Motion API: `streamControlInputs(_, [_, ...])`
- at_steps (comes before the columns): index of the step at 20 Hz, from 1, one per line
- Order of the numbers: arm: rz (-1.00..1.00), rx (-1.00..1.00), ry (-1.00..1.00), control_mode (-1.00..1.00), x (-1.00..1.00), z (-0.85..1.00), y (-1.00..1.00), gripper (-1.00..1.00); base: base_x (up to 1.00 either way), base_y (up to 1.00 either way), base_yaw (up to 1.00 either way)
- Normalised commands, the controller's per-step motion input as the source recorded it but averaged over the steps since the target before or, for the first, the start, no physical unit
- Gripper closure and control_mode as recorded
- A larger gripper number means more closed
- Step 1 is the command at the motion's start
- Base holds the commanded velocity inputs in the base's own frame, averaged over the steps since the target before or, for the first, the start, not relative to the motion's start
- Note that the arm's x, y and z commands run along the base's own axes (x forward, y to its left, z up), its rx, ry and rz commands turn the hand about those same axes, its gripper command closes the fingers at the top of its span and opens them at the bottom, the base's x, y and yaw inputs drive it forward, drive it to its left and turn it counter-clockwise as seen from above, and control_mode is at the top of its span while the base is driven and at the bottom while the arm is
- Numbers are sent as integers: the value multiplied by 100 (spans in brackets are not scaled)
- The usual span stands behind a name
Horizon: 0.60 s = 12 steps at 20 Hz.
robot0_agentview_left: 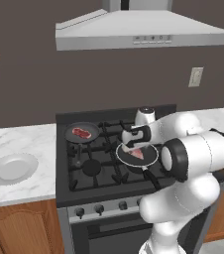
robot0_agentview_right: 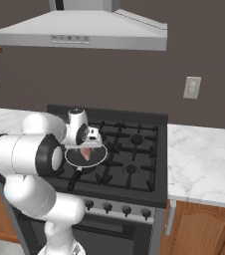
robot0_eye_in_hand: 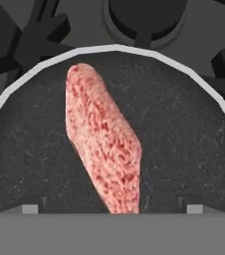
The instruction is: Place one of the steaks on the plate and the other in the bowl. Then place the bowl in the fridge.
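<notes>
At the far left of the left base view, one round flat white plate (robot0_agentview_left: 13,168) lies on the white marbled bench (robot0_agentview_left: 15,141), in the middle left of the frame. Next rightward stands the black gas stove (robot0_agentview_left: 109,149), carrying two dark frying pans. The smaller dark round pan (robot0_agentview_left: 82,133), at the stove's back left, holds one dark red steak with white marbling (robot0_agentview_left: 81,132). The second, a dark round pan with a pale rim (robot0_agentview_left: 138,154), sits nearer the frame's centre and holds one paler salmon-pink steak (robot0_agentview_left: 137,153). So there are two steaks, each in its own pan, and one plate, well apart from both. A grey range hood (robot0_agentview_left: 143,30) spans the top, and one pale wall outlet (robot0_agentview_left: 196,77) sits at the upper right.

The white arm rises from the lower right, bends forward at a large dark-ringed joint, and reaches left over the stove, its hand pointing down over the pale-rimmed pan. The pincer (robot0_agentview_left: 132,146) hangs just above the pink steak. In the hand view the pink steak (robot0_eye_in_hand: 102,142) lies slantwise across the speckled pan floor (robot0_eye_in_hand: 184,149), and the two fingertips (robot0_eye_in_hand: 30,208) stand far apart at the bottom corners, wide and holding nothing.
</notes>
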Motion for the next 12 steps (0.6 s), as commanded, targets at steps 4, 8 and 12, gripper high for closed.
streamControlInputs(4, [2,0,0,-100,19,-36,0,-100,0,0,0])
streamControlInputs(8, [0,0,1,-100,23,-21,0,-100,0,0,0])
streamControlInputs(12, [0,0,2,-100,14,-17,0,-100,0,0,0])
